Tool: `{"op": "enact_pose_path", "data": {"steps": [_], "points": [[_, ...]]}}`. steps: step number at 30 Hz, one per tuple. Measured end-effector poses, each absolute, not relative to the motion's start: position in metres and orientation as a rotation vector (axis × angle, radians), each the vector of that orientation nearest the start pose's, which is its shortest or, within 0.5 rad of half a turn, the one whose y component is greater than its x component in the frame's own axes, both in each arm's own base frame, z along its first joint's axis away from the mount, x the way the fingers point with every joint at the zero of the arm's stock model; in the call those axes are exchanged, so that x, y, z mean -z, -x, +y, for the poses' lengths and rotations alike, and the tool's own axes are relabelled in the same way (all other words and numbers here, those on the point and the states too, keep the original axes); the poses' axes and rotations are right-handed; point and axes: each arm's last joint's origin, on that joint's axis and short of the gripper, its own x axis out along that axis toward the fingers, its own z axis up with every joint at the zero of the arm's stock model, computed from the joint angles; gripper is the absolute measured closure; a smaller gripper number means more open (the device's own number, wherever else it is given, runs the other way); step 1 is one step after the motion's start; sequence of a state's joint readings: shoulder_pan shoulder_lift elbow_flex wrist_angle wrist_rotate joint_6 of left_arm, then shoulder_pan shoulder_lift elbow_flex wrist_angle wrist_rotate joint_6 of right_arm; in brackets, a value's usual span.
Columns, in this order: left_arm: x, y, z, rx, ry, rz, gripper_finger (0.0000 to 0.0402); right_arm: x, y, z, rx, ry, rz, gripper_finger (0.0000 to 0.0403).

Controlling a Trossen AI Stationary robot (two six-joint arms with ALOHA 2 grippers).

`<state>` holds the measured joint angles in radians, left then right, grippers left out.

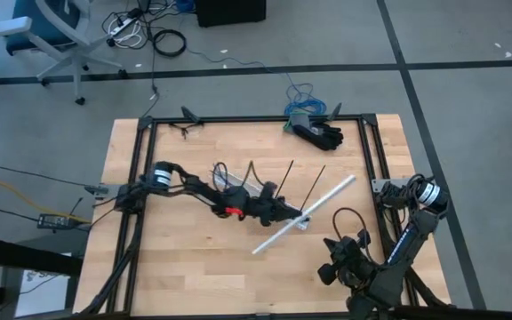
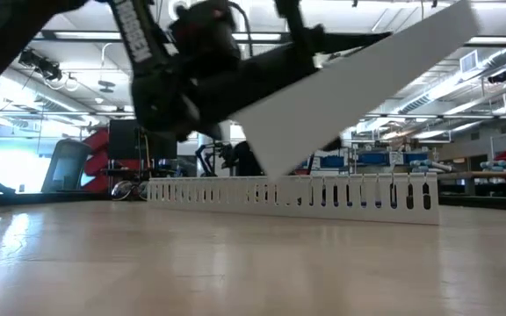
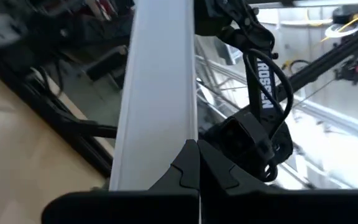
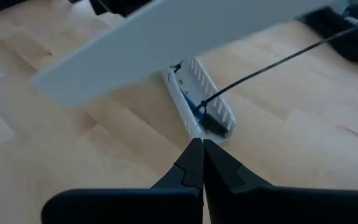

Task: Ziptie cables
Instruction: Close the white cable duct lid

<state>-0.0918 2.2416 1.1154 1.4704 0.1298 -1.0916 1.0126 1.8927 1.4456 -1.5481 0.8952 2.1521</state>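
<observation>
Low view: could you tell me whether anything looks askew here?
Yes: the long flat white plastic strip hangs steeply tilted above the white slotted plastic channel lying on the table, held by the left gripper; the right gripper waits aside.

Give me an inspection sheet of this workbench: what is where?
Surface: pale wooden table in a black frame.
Job's things: two thin black plastic zipties stick up mid-table from the short white slotted channel, which holds a blue wire.
Clutter: long flat white strip, raised aslant; black bundle at the far edge.
Hands: left hand shut, at the strip; right hand shut, pointing at the channel.
Cables: blue coil beyond the far edge.
Surroundings: office chair, floor leads.
</observation>
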Motion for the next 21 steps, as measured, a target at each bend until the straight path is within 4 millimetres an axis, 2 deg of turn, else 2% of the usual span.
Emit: {"op": "enact_pose_path", "data": {"steps": [3,6,11,21], "points": [[-0.141,-0.449,-0.044,0.419,1.12,-0.188,0.0401,-0.224,-0.187,0.255,0.866,-0.326,0.543,0.0403],[-0.124,-0.458,-0.041,0.385,1.189,-0.155,0.0401,-0.224,-0.187,0.255,0.867,-0.328,0.543,0.0403],[-0.112,-0.459,-0.032,0.342,1.245,-0.179,0.0386,-0.223,-0.186,0.256,0.866,-0.334,0.548,0.0403],[-0.113,-0.456,-0.015,0.407,1.223,-0.195,0.0345,-0.223,-0.187,0.257,0.865,-0.341,0.548,0.0403]]}}
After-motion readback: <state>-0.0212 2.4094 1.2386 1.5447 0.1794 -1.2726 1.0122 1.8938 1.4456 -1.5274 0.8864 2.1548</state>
